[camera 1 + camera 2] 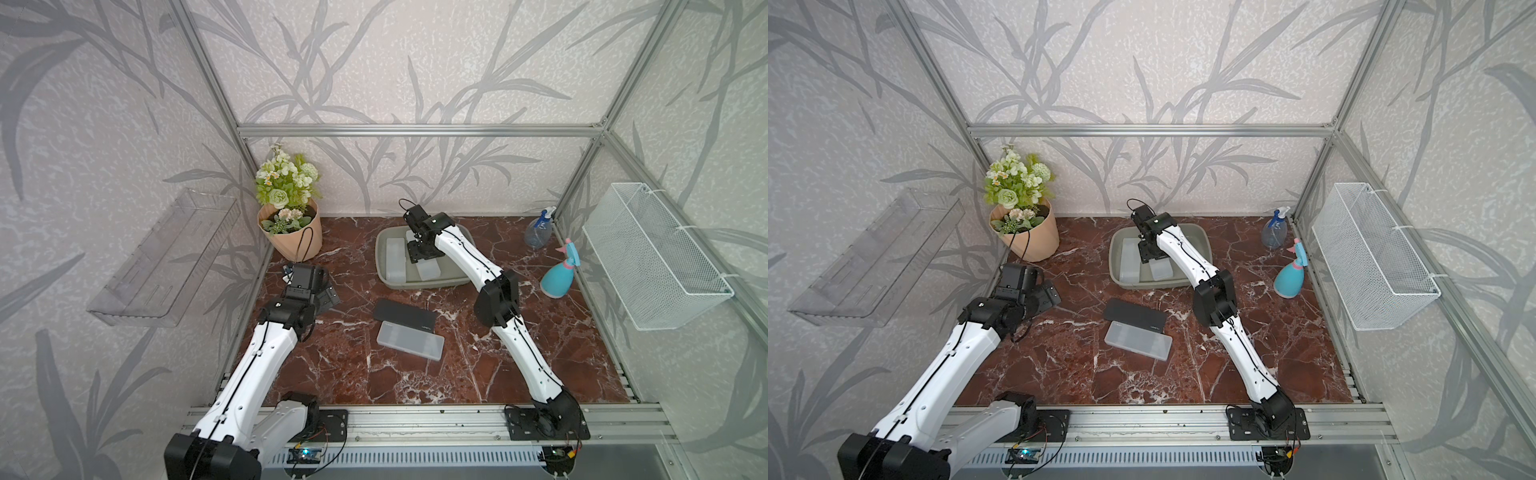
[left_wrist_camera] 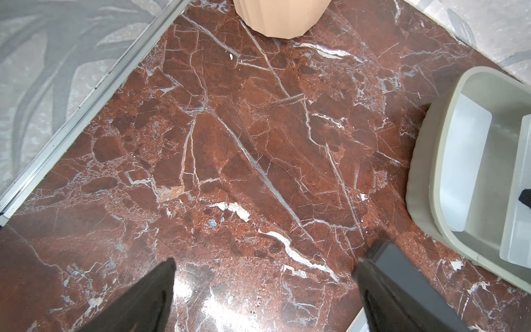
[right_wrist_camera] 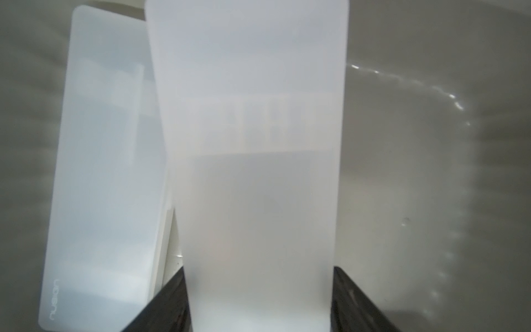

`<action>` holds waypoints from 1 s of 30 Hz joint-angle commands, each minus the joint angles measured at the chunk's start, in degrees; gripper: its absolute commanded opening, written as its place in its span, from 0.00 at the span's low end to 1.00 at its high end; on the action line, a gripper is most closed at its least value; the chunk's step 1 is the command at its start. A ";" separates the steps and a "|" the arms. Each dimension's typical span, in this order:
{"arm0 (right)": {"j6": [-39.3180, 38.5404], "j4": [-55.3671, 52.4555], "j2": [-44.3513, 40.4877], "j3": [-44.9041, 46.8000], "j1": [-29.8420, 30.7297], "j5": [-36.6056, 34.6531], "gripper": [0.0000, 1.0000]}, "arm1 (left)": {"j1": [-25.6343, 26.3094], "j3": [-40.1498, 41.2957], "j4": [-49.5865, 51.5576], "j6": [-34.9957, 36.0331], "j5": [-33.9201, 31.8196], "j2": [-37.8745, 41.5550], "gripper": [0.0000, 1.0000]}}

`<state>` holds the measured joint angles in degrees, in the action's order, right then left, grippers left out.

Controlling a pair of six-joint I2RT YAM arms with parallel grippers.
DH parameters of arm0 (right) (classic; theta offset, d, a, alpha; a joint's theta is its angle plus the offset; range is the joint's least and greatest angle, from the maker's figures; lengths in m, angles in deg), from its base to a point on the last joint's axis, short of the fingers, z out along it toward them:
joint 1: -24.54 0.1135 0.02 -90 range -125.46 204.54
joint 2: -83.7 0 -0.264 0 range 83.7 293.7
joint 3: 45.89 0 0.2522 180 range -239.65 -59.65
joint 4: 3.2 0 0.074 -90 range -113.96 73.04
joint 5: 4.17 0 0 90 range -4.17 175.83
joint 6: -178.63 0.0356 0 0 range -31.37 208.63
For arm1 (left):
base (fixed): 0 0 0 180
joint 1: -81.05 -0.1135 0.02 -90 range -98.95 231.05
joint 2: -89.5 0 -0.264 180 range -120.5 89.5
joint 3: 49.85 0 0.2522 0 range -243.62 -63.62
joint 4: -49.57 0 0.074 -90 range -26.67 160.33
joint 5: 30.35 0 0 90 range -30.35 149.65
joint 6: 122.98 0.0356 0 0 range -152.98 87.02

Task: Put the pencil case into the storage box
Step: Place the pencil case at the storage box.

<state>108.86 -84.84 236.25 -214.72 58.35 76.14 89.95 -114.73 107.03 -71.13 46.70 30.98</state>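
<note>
The grey-green storage box (image 1: 382, 266) (image 1: 1115, 266) stands at the back middle of the marble table. My right gripper (image 1: 419, 255) (image 3: 259, 268) reaches down into it, shut on a frosted white pencil case (image 3: 253, 172) (image 1: 428, 269) that a black finger touches on each long side. A second frosted case (image 1: 395, 259) (image 3: 106, 172) lies flat in the box beside it. On the table in front of the box lie a black case (image 1: 405, 315) and another frosted case (image 1: 410, 340). My left gripper (image 1: 328, 295) (image 2: 265, 261) hangs open over bare marble at the left.
A flower pot (image 1: 293, 237) stands at the back left. Two spray bottles, one clear blue (image 1: 540, 228) and one turquoise (image 1: 559, 276), stand at the right. A white wire basket (image 1: 652, 257) hangs on the right wall and a clear tray (image 1: 166, 257) on the left wall.
</note>
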 commanded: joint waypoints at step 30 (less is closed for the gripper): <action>2.89 4.28 -9.20 14.04 -6.10 9.40 0.28 | -0.48 -0.92 -0.54 1.31 -0.41 -0.80 1.00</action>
<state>111.59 -78.54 228.64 -202.45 53.54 83.83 89.71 -115.14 106.59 -70.49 46.76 29.93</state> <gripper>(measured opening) 0.292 0.998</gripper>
